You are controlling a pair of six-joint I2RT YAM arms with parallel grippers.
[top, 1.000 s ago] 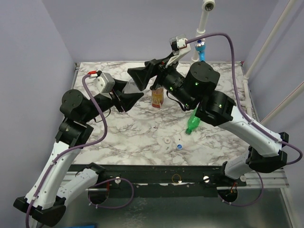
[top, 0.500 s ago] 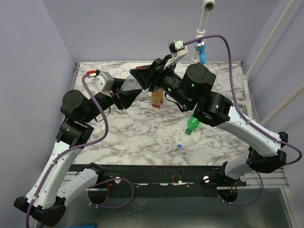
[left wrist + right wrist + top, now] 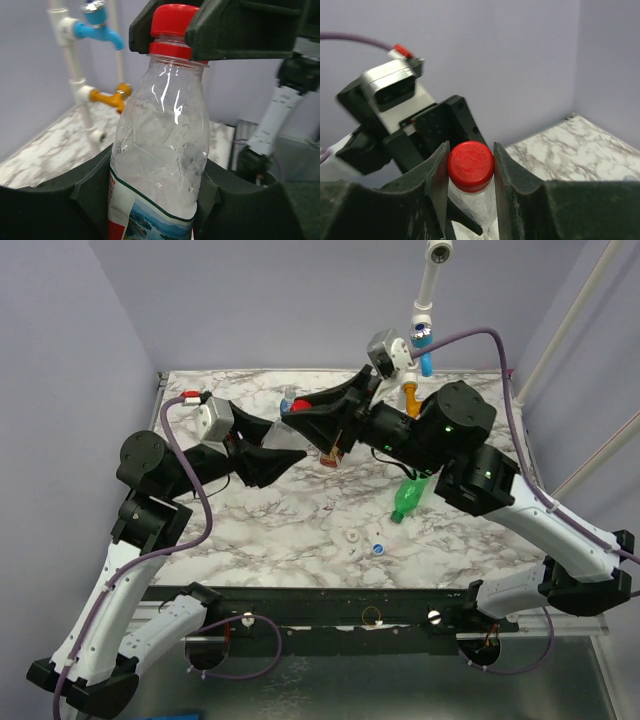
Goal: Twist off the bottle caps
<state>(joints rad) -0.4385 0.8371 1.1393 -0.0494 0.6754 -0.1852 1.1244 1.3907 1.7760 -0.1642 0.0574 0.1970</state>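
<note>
A clear bottle (image 3: pixel 160 150) with a red-and-white label is held off the table, my left gripper (image 3: pixel 155 200) shut round its body. Its red cap (image 3: pixel 470 160) sits pinched between the two fingers of my right gripper (image 3: pixel 470 167), which is shut on it. From above, the cap (image 3: pixel 300 405) shows where the right gripper (image 3: pixel 306 416) meets the left gripper (image 3: pixel 262 462). An amber bottle (image 3: pixel 333 447) stands half hidden behind the right arm. A green bottle (image 3: pixel 408 497) lies on its side. A white cap (image 3: pixel 352 539) and a bluish-white cap (image 3: pixel 378 548) lie loose near the front.
A white pipe with a blue tap (image 3: pixel 424 345) and an orange fitting (image 3: pixel 410 395) rises at the back right of the marble table (image 3: pixel 250 530). Something small and blue (image 3: pixel 287 397) shows just behind the red cap. Purple walls close in the back and the sides.
My right gripper has closed on the red cap. Both arms have shifted, carrying the bottle a little toward the front, and the right wrist has swung round.
</note>
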